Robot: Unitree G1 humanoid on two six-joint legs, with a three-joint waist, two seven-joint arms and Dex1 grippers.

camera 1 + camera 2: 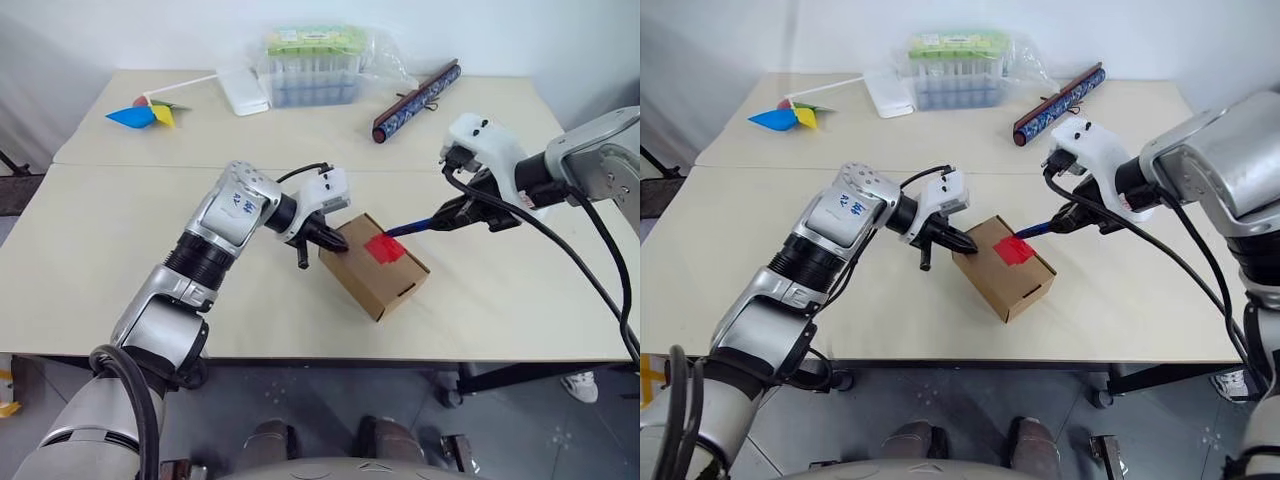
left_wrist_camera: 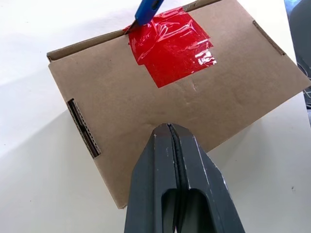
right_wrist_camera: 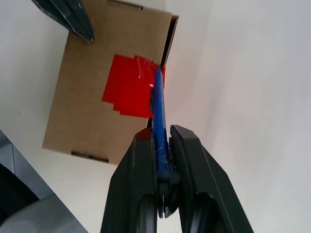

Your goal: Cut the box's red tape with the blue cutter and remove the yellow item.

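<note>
Small brown box (image 1: pixel 375 265) sits near the middle of the beige table (image 1: pixel 100 250), flaps closed, rotated so its long axis runs diagonally, from far-left toward near-right as the head camera sees it. Red tape (image 1: pixel 384 248) is a crinkled square patch on the top face, lapping over the far long edge of the box. Blue cutter (image 3: pixel 158 116) is thin and pen-like, long axis running from the right gripper (image 3: pixel 163 141) down and leftward to the box, tip pointing at the tape's far edge and touching it right where the patch meets the box rim. Right gripper fingers pinch the cutter's rear end between them, the shaft sticking straight out along the fingers. Left gripper (image 2: pixel 169 128) has fingers pressed together with nothing between them, tips resting against the box's top near its left end, apart from the tape. At the table's far side: a blue, yellow and red pinwheel (image 1: pixel 145 113) on a white stick at far left, a flat white pack (image 1: pixel 243 90) beside it, a clear plastic case (image 1: pixel 312 68) of tubes with a green top, and a long dark patterned roll (image 1: pixel 418 100) lying diagonally to the right of the case. Small markings on the left forearm casing, too small to read; no legible print on the box.
</note>
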